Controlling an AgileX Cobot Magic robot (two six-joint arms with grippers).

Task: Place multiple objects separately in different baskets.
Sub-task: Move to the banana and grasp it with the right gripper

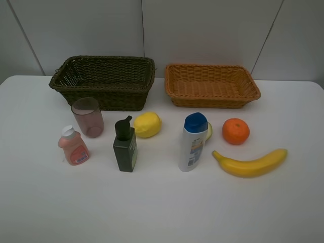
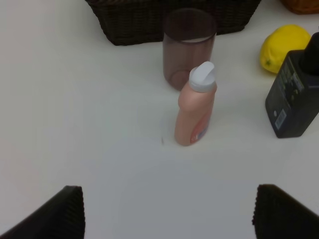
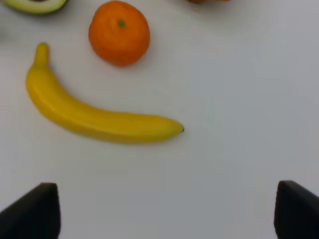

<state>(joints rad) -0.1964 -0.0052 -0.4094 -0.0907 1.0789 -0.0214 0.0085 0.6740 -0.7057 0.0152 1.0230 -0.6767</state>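
Left wrist view looks past the left gripper (image 2: 169,214), whose two dark fingertips stand wide apart with nothing between them. The right gripper (image 3: 164,214) is just as wide and empty above the desk (image 1: 162,212). Neither arm shows in the high view, so I judge nothing is picked yet; all eight things sit outside the baskets. Nearest the left gripper stands the pink bottle (image 2: 195,107), upright, white-capped and narrow at the neck. A good first grasp would come down centred on it and close across its body below the cap, keeping clear of the cup (image 2: 188,47) just behind. Nearest the right gripper lies the banana (image 3: 97,117), curved and smooth; it is best taken across its thick middle, jaws square to its length, so it does not pivot. Beyond it sits the orange (image 3: 119,32), round and likely to roll, and past that a sliver of avocado (image 3: 35,5), mostly hidden behind the white bottle (image 1: 194,142) in the high view. The pump bottle (image 1: 125,146) and lemon (image 1: 147,124) sit mid-desk. Farthest back, side by side but apart, are the deeper dark basket (image 1: 111,96) and the shallower light basket (image 1: 210,96); nothing shows inside either.
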